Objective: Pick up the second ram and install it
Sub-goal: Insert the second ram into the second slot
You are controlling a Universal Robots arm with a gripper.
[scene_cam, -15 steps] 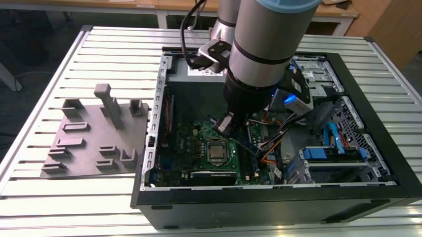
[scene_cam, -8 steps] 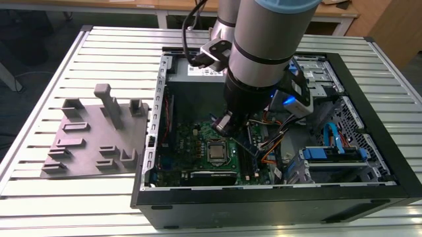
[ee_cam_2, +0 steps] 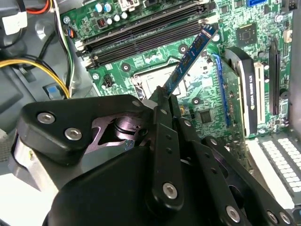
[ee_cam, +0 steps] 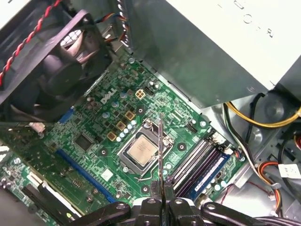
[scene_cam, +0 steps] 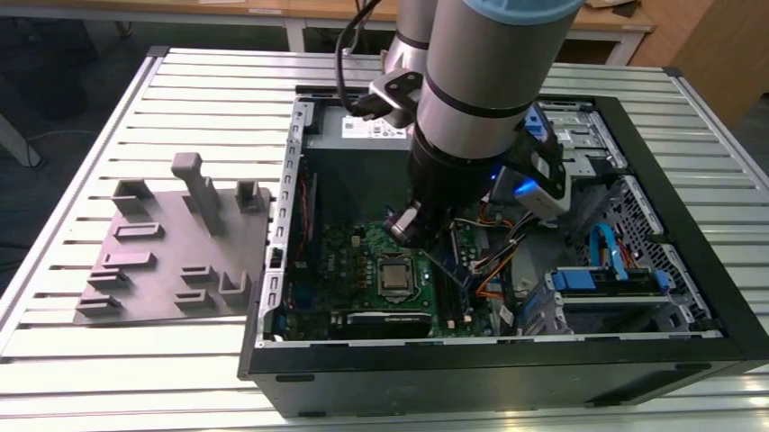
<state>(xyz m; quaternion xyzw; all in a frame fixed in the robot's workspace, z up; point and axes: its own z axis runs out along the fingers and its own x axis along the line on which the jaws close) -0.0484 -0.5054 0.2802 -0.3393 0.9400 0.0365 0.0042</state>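
Note:
My gripper [ee_cam_2: 162, 101] is shut on the second ram [ee_cam_2: 188, 59], a slim blue board that sticks out from the fingers over the green motherboard [ee_cam_2: 235, 61]. In the first wrist view the ram [ee_cam: 160, 150] shows edge-on as a thin upright line above the gripper [ee_cam: 161, 201], over the CPU socket [ee_cam: 141, 153]. The long black memory slots [ee_cam_2: 141, 37] lie just beyond the ram's far tip. In the first wrist view the slots [ee_cam: 200, 162] sit beside the ram, with a blue strip along the outer one. In the exterior view the gripper [scene_cam: 406, 229] hangs inside the open computer case [scene_cam: 481, 360].
The grey power supply [scene_cam: 360, 135] fills the case's far end and a black fan [ee_cam: 56, 70] sits close by. Yellow and orange cables [ee_cam_2: 33, 63] run next to the slots. A blue-latched drive cage [scene_cam: 607, 279] stands at the exterior view's right. A grey fixture plate [scene_cam: 168, 252] lies on the table.

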